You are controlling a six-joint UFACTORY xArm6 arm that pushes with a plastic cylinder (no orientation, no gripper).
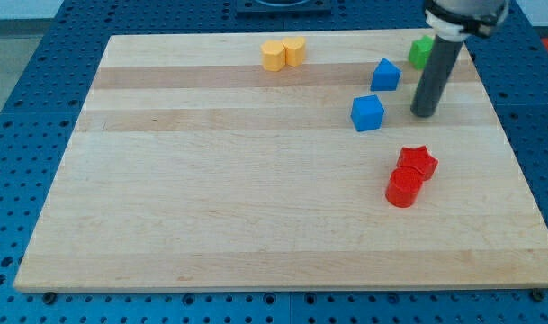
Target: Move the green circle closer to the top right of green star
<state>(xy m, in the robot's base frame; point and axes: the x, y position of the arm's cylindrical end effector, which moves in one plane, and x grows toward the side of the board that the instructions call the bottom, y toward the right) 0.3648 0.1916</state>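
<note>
My tip [425,113] rests on the board, upper right of the frame. A green block [420,51], shape unclear, sits just above it, half hidden behind my rod. I have no jaws.

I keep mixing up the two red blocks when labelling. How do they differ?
The red star has pointed arms, while the red cylinder is round with a flat top. The star sits nearer the view's top and slightly further right; the cylinder lies below it, towards the view's bottom left. The star is also the one nearer my tip. They share the same red colour and touch each other on the wooden board.
</note>
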